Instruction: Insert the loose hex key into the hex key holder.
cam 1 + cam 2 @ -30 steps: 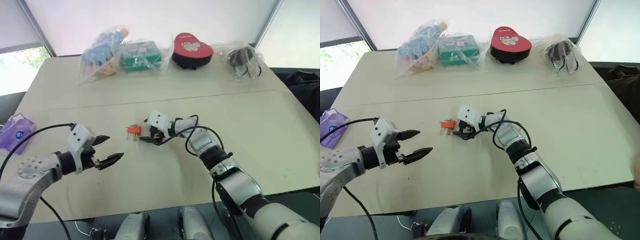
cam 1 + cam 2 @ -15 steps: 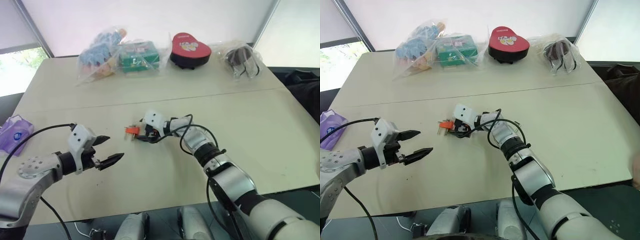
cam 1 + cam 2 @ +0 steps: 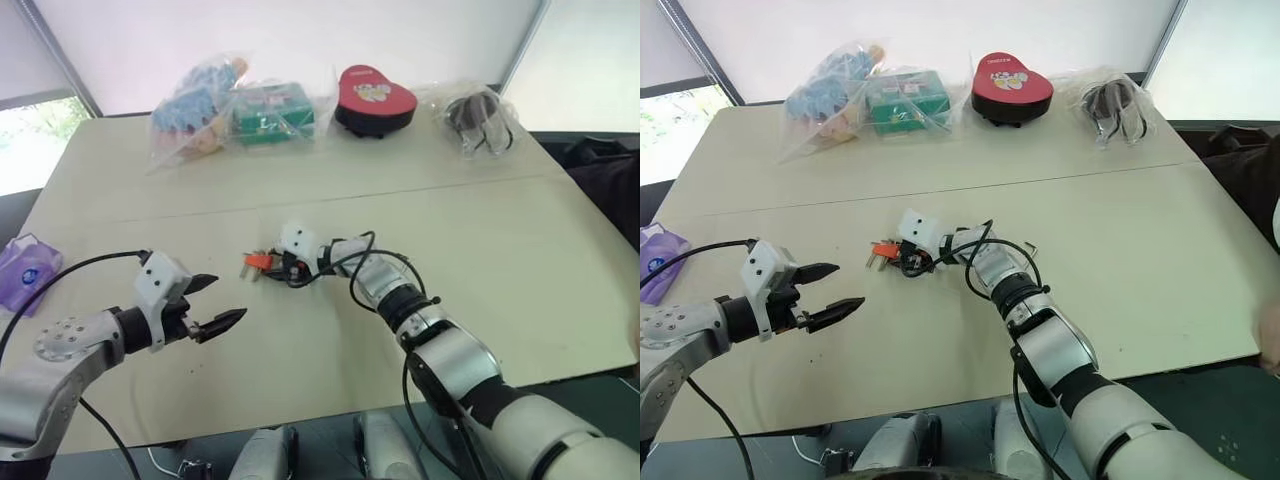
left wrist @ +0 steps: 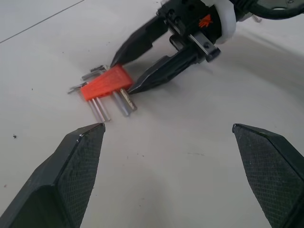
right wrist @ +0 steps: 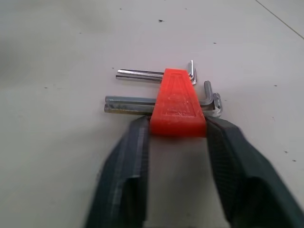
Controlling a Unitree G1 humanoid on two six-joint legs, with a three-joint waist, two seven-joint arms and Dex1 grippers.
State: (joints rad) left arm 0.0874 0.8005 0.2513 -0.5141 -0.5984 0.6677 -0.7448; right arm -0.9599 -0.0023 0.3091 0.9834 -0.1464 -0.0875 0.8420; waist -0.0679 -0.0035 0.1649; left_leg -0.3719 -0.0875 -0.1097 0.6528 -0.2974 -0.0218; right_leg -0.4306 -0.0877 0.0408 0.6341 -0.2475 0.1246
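The right hand (image 5: 176,142) lies low over the cream table (image 3: 520,260), its two black fingers (image 5: 126,180) narrowed onto the wide end of the hex key holder (image 5: 178,102), one finger against each side of the orange block (in the left wrist view the same fingertips meet the holder (image 4: 105,84) at its near corner). The holder lies flat on the table just ahead of this hand, its narrow end pointing away from the fingers, with thin grey metal keys sticking out of both of its sides; the bent ends show on one side and the straight shafts on the other. Which of these, if any, is the loose hex key cannot be told. The left hand (image 3: 212,303) hangs above the table with its fingers spread wide and nothing between them, apart from the holder, which lies ahead of its fingertips. Well beyond both hands, along the far edge of the table, stand a red heart-shaped box (image 3: 375,98) and several clear plastic bags (image 3: 205,110) of goods.
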